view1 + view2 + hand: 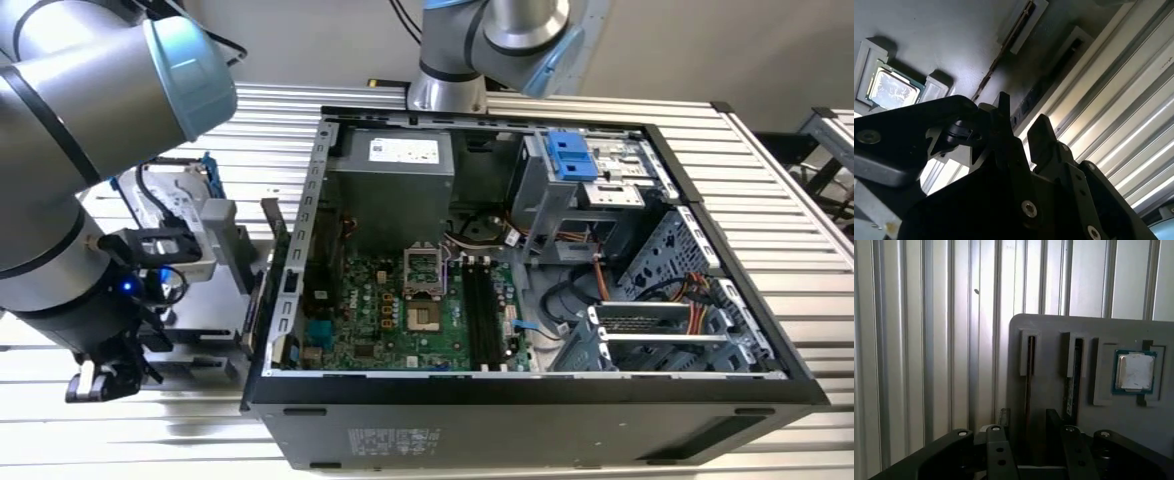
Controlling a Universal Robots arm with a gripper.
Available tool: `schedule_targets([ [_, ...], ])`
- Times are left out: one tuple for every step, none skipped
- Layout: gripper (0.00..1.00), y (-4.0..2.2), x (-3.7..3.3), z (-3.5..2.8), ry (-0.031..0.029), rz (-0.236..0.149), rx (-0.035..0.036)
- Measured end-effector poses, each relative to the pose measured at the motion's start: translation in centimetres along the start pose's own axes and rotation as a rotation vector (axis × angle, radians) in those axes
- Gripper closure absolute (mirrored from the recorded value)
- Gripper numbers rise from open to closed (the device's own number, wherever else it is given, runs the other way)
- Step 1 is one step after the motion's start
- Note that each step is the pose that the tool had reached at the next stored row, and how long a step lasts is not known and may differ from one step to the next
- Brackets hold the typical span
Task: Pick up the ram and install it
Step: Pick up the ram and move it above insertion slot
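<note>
Jaws parted, empty — the ram (1028, 390) stands edge-on in its slot (1023, 342) — lower end hidden.

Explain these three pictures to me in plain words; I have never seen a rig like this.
The grey jointed machine is a robot arm ending in a gripper, a two-fingered clamp. The exterior view comes from a camera off the arm: it shows the arm beside an open computer case on a slatted metal table. Both wrist views come from cameras riding on the arm, looking past its dark fingers. They show a grey holder with the ram, a thin memory stick, standing on edge in a slot, a second stick in the next slot, and a square processor chip in a pocket. The gripper is open and holds nothing; it is lined up with the ram.
</note>
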State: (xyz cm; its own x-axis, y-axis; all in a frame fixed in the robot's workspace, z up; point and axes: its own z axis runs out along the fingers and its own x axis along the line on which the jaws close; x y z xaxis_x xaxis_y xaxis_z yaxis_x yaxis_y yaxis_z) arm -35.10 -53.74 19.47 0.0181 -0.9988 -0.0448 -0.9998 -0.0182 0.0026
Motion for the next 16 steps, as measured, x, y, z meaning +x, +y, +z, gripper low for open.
schedule_targets([
  [0.0,0.01,-0.01,-0.01,0.0001,0.0,-0.0001],
  [0.0,0.01,-0.01,-0.01,0.0001,0.0,-0.0001],
  [0.0,0.01,-0.01,-0.01,0.0001,0.0,-0.0002],
  [0.0,0.01,-0.01,0.0,0.0001,0.0,-0.0002],
  [0.0,0.01,-0.01,0.01,0.0,0.0,-0.0001],
  [0.0,0.01,-0.01,0.01,-0.0001,0.0,-0.0001],
  [0.0,0.01,-0.01,0.01,0.0,0.0,-0.0002],
  [0.0,0.01,-0.01,0.0,0.0,0.0,-0.0002],
  [0.0,0.01,-0.01,0.01,0.0,0.0,-0.0002],
  [0.0,0.01,-0.01,0.01,0.0,0.0,-0.0003],
  [1.0,0.01,-0.01,0.01,-0.0001,0.0,-0.0003],
  [1.0,0.01,-0.01,0.0,0.0,0.0,-0.0004],
  [1.0,0.01,-0.01,0.01,-0.0001,0.0,-0.0003],
  [1.0,0.01,-0.01,0.0,0.0,0.0,-0.0004],
  [1.0,0.01,-0.01,0.01,0.0,0.0,-0.0004],
  [1.0,0.01,-0.01,0.01,-0.0001,0.0,-0.0005],
])
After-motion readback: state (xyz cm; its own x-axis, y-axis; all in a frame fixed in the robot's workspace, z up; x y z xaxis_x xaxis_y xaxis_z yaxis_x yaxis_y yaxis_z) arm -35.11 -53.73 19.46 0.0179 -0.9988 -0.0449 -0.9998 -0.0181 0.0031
